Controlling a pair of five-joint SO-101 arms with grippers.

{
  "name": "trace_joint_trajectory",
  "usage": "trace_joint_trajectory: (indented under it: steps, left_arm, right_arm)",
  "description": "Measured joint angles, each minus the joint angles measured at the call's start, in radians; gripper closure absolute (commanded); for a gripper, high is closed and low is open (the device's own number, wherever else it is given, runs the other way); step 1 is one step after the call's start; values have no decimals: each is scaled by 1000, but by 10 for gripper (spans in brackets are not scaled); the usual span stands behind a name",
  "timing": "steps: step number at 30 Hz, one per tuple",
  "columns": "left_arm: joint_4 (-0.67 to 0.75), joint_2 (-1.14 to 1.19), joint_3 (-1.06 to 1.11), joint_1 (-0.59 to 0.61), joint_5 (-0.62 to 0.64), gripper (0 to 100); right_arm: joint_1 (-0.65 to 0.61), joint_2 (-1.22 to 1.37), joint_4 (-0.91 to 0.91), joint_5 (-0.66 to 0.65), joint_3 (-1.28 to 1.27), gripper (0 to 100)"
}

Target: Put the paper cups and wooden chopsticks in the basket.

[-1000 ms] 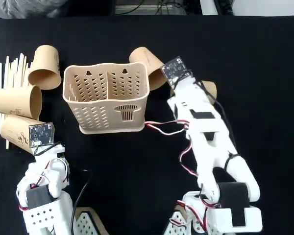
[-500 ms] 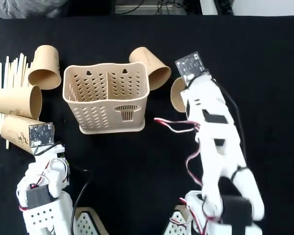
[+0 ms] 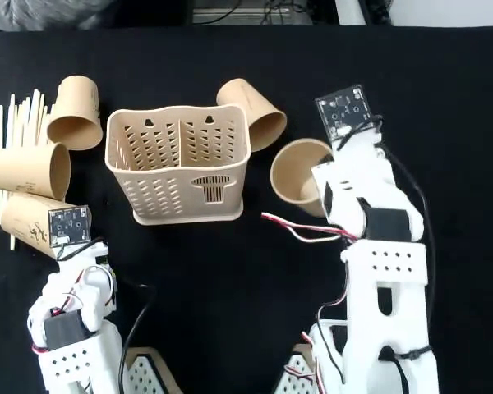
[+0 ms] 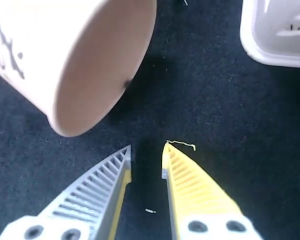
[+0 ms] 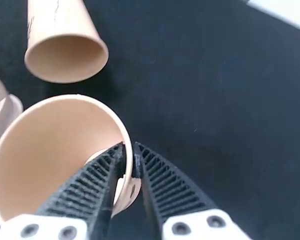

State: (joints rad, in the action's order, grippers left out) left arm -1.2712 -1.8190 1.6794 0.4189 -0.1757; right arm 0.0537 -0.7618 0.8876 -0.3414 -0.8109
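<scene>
Brown paper, tilted: the held cup (image 3: 298, 171) sits just beside the right wall of the basket (image 3: 178, 205), mouth turned up and towards the basket. Its rim is pinched in the right gripper (image 5: 128, 147) (one finger inside, one outside). A second cup (image 3: 251, 111) lies on its side by the basket's far right corner, mouth facing the near right. Three cups (image 3: 29, 170) lie on their sides left of the basket, beside the chopsticks (image 3: 20, 115), whose long axes run away from the arms. The left gripper (image 4: 146, 147) hovers by the nearest of them, fingers slightly apart on nothing. Bare black cloth (image 3: 444, 98) covers the table, with open room to the right and between the basket and the arm bases.
</scene>
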Motion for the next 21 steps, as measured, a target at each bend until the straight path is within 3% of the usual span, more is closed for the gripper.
trace_joint_trajectory:
  steps: [6,12,18,21]
  left_arm:
    - [0,0,0,0,0,891]
    - [0,0,0,0,0,891]
    - [0,0,0,0,0,891]
    - [0,0,0,0,0,891]
  right_arm:
    - [0,104,89,41,5,979]
    - [28,190,143,78,66,833]
    - [28,201,226,57,110,961]
    - [28,201,253,54,123,970]
